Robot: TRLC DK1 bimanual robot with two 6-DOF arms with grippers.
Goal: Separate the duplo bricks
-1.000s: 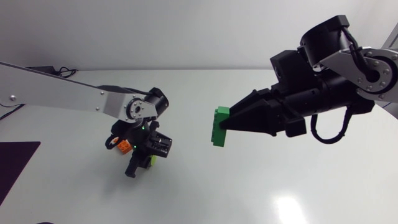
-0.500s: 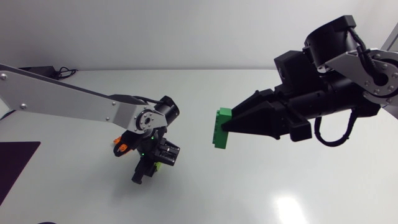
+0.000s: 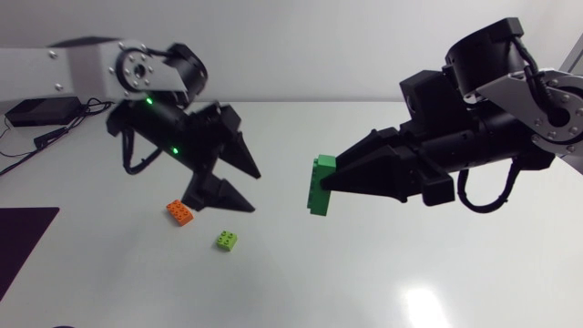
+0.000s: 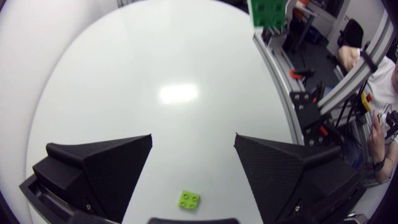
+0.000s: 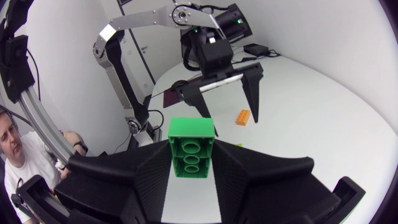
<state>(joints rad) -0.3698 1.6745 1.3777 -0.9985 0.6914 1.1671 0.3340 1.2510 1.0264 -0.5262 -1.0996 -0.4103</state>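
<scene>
Head view: the right gripper (image 3: 330, 179) is closed on a green brick (image 3: 321, 187) and holds it up off the bench (image 3: 364, 273). The left gripper (image 3: 254, 192) hangs spread wide with nothing in it. Below it, an orange brick (image 3: 180, 213) and a small lime brick (image 3: 227, 240) lie apart on the bench.

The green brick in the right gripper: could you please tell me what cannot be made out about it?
- Left wrist view: green brick cut off by the view's edge.
- Head view: its held end hidden inside the right gripper.
- Right wrist view: the gripper covers its sides; one brick or several, unclear.
</scene>
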